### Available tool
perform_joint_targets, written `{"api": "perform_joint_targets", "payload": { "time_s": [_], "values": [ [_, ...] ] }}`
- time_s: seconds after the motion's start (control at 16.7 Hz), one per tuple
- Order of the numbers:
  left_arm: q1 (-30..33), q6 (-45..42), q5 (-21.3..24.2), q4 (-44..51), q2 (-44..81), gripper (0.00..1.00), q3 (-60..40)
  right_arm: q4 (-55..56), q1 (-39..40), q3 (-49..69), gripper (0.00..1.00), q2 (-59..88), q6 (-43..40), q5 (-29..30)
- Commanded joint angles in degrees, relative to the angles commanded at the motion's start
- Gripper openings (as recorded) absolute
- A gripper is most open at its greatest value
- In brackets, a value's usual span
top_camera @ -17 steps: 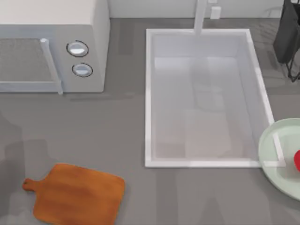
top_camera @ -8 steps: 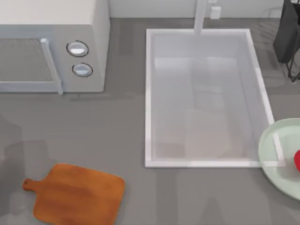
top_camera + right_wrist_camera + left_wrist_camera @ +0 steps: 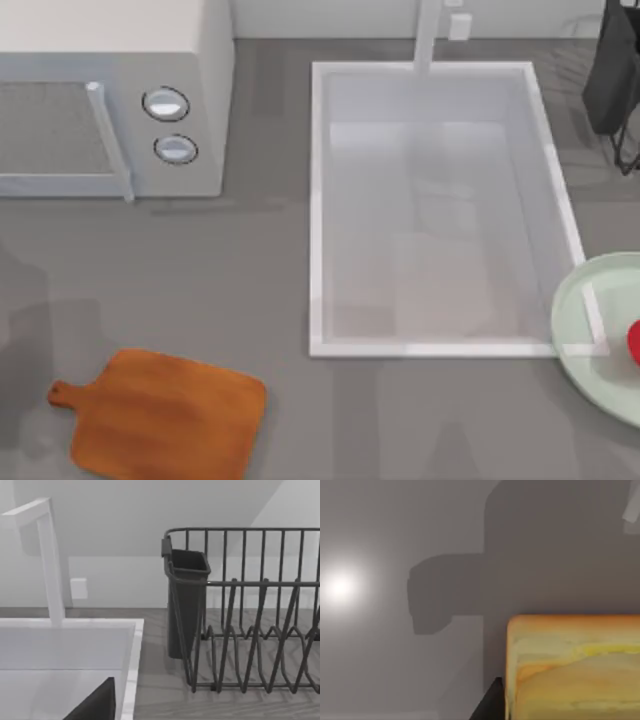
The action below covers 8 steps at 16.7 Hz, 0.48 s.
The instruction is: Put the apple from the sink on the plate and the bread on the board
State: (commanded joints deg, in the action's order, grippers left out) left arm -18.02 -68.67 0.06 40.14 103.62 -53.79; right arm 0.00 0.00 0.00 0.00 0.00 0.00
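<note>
The apple (image 3: 634, 342) already lay on the plate (image 3: 590, 330) at four o'clock of the top view, so the bread step looked to be in hand. In the left wrist view the bread (image 3: 572, 667) sat close against the camera, seemingly carried by the left gripper, though I could not tell its finger state; the next move called for lowering it onto the bare board (image 3: 160, 415) at seven o'clock. The sink (image 3: 318, 200) held nothing, and the right wrist view faced a dish rack (image 3: 250, 610) beside it.
</note>
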Motion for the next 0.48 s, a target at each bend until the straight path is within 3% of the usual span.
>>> {"api": "perform_joint_targets", "payload": {
  "time_s": [0.48],
  "values": [
    [0.09,0.32,0.31,1.96,-1.22,0.00,-1.05,0.00,0.00,0.00,1.00,0.00,0.00,0.00]
  ]
}}
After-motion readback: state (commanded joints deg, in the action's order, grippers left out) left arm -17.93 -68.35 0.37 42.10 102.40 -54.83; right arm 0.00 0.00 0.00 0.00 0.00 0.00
